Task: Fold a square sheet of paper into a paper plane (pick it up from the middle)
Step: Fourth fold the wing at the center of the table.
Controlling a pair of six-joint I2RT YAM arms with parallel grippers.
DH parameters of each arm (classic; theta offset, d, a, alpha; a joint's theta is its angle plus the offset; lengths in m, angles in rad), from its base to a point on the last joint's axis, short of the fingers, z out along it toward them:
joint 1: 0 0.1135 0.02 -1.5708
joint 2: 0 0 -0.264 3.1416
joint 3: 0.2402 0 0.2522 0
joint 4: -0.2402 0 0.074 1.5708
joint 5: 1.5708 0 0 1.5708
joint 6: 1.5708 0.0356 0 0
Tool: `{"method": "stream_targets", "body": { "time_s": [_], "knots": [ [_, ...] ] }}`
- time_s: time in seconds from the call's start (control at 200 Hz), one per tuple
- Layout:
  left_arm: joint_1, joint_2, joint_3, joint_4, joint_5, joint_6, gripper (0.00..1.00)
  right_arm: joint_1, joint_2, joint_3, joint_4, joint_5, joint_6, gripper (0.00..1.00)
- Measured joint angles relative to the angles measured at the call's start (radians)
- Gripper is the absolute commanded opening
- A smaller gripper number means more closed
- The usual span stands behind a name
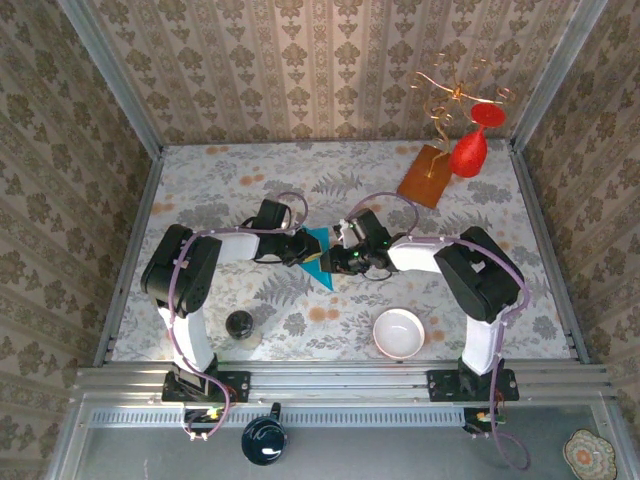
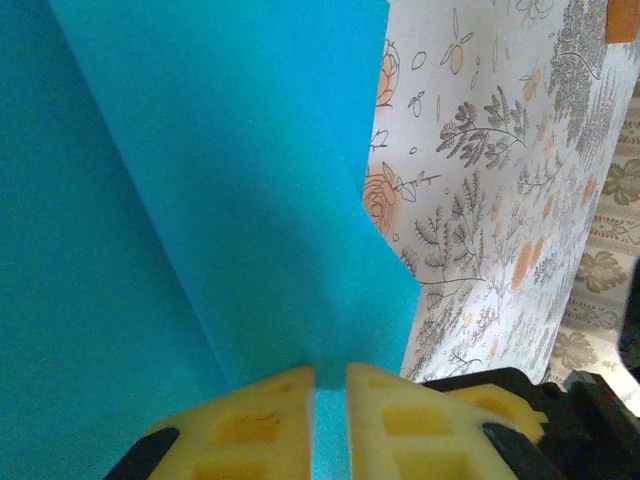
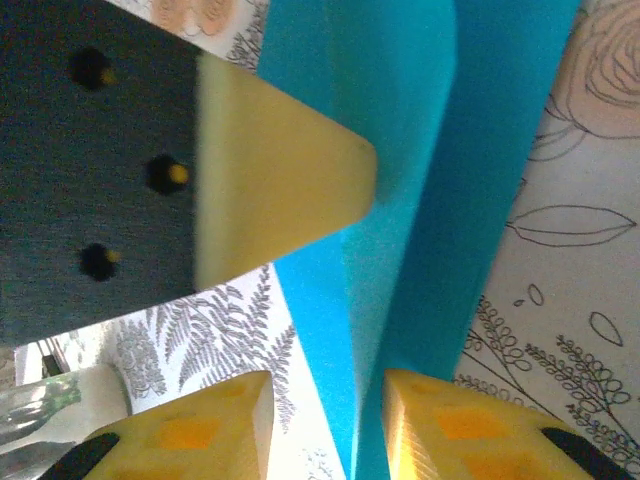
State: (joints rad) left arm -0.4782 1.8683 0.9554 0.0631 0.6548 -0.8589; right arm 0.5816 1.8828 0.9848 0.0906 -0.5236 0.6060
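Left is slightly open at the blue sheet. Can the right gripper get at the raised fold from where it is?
Probably yes. The right gripper stands open with a fold of the square sheet of paper between its fingers. The left gripper, slightly open at the sheet close by, leaves little room.

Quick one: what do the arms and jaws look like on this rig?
The left arm and right arm match: bulky black joint housings, white lower links, lilac cables looping alongside. The jaws are black with yellow pads, wedge-shaped and moulded with square recesses.

bright even daylight, soft-focus blurred wrist close-ups
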Motion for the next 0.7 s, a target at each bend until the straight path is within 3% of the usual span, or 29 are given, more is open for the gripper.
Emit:
{"method": "stream_targets", "body": {
  "time_s": [0.375, 0.7],
  "knots": [
    [0.0, 0.0, 0.001, -0.008, 0.0, 0.0, 0.18, -0.006, 0.029, 0.0, -0.011, 0.006, -0.007, 0.18],
    [0.0, -0.001, 0.001, -0.011, 0.0, 0.0, 0.18, -0.045, 0.057, -0.021, 0.053, -0.081, 0.024, 0.11]
  ]
}}
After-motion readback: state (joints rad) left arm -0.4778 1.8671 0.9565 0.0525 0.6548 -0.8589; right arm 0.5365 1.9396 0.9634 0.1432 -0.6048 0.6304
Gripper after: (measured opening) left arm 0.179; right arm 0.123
